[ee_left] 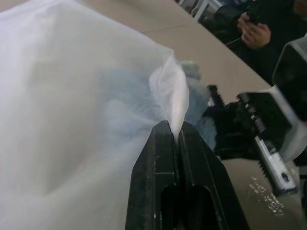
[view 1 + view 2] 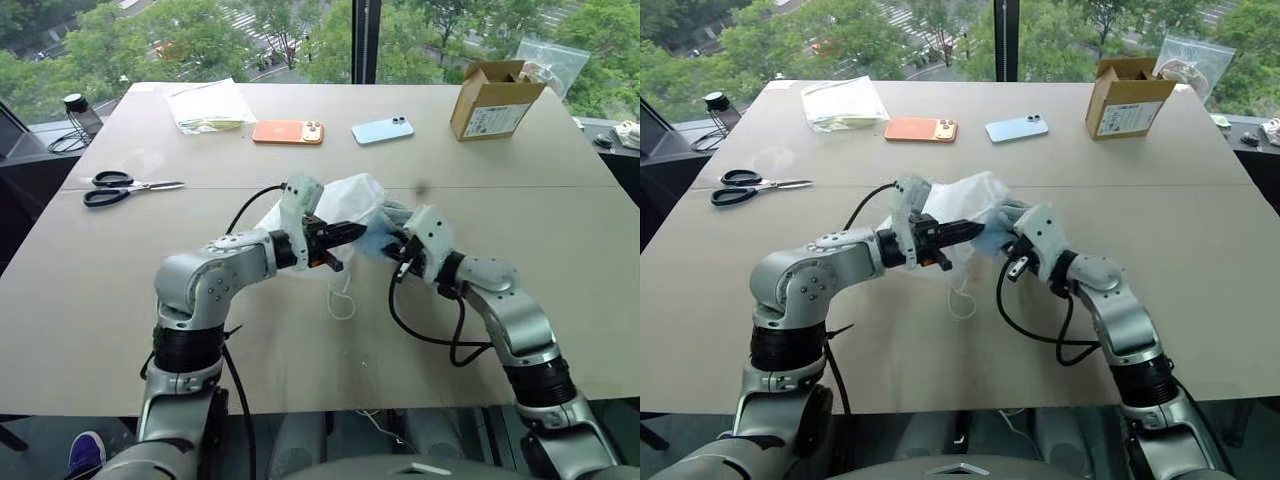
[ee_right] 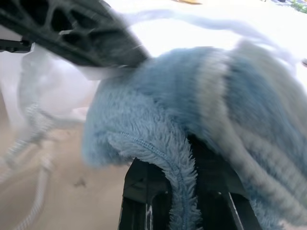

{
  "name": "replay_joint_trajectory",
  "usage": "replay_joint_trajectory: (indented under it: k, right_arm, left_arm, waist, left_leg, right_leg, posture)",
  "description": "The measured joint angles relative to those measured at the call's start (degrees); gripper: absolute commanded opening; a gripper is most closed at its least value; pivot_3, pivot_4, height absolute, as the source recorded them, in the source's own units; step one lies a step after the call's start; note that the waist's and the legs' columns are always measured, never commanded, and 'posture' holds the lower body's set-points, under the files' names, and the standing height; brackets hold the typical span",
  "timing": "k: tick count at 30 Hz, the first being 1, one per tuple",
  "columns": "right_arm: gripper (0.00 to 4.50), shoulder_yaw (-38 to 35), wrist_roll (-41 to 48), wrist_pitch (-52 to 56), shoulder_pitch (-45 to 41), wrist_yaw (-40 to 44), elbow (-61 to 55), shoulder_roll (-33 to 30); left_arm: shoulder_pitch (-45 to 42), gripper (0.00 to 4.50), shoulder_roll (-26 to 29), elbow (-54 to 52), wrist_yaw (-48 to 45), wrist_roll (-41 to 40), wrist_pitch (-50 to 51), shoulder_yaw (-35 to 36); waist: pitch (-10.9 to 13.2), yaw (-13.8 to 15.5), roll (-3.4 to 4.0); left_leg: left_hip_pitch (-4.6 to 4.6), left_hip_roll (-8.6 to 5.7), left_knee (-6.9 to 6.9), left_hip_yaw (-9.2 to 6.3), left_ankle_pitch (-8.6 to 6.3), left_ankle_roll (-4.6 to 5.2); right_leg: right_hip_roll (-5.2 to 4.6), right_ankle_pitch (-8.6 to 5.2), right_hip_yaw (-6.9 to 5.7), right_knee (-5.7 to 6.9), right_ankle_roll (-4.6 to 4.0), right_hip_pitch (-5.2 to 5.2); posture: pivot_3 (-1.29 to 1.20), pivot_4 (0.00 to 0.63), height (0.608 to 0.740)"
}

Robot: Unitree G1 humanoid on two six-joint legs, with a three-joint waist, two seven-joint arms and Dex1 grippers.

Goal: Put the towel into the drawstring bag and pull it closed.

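**Towel going into the bag mouth**

The step in hand is the stuffing. The left gripper (image 1: 173,132) has its fingers pressed together on a fold of the drawstring bag (image 2: 352,205) at the rim of its mouth, holding that edge up off the tabletop (image 2: 520,215). The right gripper (image 2: 398,243) is pinching the towel (image 3: 192,120), which drapes thickly over its fingers in the right wrist view. In the head views the two grippers meet near the middle of the tabletop, in front of the two phones.

The towel is partly in. In the left wrist view a blue mass shows through the thin white fabric, while a fluffy tuft still sticks out past the pinched rim toward the right gripper. So I judge the insertion about halfway done, and the closing not yet begun.

The bag lies slumped rather than upright, its mouth turned toward the right gripper and its closed end toward the far left. Its long axis runs roughly across the tabletop, tilted slightly away. A white cord (image 2: 343,300) trails in a loop from the mouth toward the near edge.

The next move probably calls for pushing the towel deeper along that axis while the rim stays lifted. Then the towel must be let go and the cord found. The fabric is limp, so the mouth may collapse if the rim sags.
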Motion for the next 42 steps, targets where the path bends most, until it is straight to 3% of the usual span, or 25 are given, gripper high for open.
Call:
replay_joint_trajectory:
  k: [5, 9, 14, 17, 20, 33, 38, 42]
  right_arm:
    - [0.03, 10.0, -8.4, -7.6, -3.3, -0.3, 3.4, -1.5]
    - [0.03, 9.8, -8.9, -9.4, -4.6, -1.0, 6.0, -0.3]
    - [0.03, 0.4, 2.2, -3.3, -2.9, -2.3, 5.8, 5.9]
    - [0.03, -7.9, 11.2, 2.0, -1.5, -1.8, 3.1, 5.5]
    - [0.03, -10.8, 17.4, 6.1, -1.4, -1.0, 1.7, 5.6]
    - [0.03, -21.2, 36.9, 22.0, -4.6, -6.8, 3.0, 12.9]
    - [0.03, -32.1, 56.7, 33.1, -6.2, -15.0, 8.4, 18.7]
    - [0.03, -33.2, 62.9, 36.2, -6.2, -17.7, 7.9, 16.9]
  left_arm:
    - [-1.8, 0.0, -3.2, 0.9, 2.9, -1.7, 3.2, 0.9]
    - [-1.0, 0.0, -3.3, 0.7, 3.7, -2.1, 4.7, 0.5]
    - [1.6, 0.0, 0.1, -2.5, 2.4, -4.0, 5.5, 0.4]
    - [4.8, 0.0, 4.4, -4.2, 0.2, -4.5, 5.1, 0.1]
    - [5.4, 0.0, 5.2, -4.4, -0.8, -4.5, 4.1, -1.1]
    - [0.4, 0.0, 2.4, -2.8, -0.7, -3.1, 0.4, -3.0]
    - [1.4, 0.0, 3.5, -4.0, -3.0, -5.0, -1.0, -1.0]
    - [2.3, 0.0, 2.4, -4.0, -4.0, -5.3, -3.8, -0.9]
  waist:
    - [0.0, -0.3, 0.0]
    - [0.0, -0.3, 0.0]
    - [0.0, -0.4, 0.01]
    - [0.0, -0.2, 0.04]
    - [0.0, -0.1, 0.05]
    - [0.1, -0.2, 0.1]
    - [0.1, -0.2, 0.14]
    - [0.1, 0.0, 0.17]
  left_leg:
    - [0.01, 0.0, -0.03, 0.01, 0.0, -0.01]
    - [0.0, 0.0, -0.03, 0.0, 0.01, -0.01]
    - [-0.01, 0.03, -0.05, -0.04, 0.0, -0.02]
    - [-0.02, 0.01, -0.05, -0.03, 0.0, -0.01]
    - [0.0, 0.01, -0.06, -0.05, 0.0, -0.01]
    - [-0.02, 0.02, -0.12, -0.01, 0.0, 0.0]
    - [-0.4, 0.05, -0.12, -0.01, 0.0, 0.0]
    - [-0.79, -0.01, 0.03, 0.0, 0.0, 0.01]
  right_leg:
    - [0.02, 0.0, 0.01, 0.0, 0.0, -0.01]
    - [0.0, 0.0, 0.03, 0.0, 0.0, -0.02]
    - [0.0, 0.0, 0.02, 0.0, -0.02, -0.03]
    - [-0.03, 0.0, 0.02, -0.01, -0.02, -0.02]
    - [0.0, 0.0, -0.01, -0.01, -0.03, -0.02]
    - [0.02, 0.0, 0.03, -0.02, -0.02, -0.06]
    - [0.02, 0.01, 0.03, 0.0, -0.03, -0.42]
    - [-0.02, 0.02, -0.05, 0.05, -0.02, -0.73]
  posture:
    - [0.0, 0.15, 0.74]
    - [0.0, 0.15, 0.74]
    - [0.0, 0.15, 0.74]
    - [0.0, 0.15, 0.74]
    - [0.0, 0.15, 0.74]
    - [0.0, 0.15, 0.74]
    - [0.0, 0.15, 0.74]
    - [0.0, 0.15, 0.74]
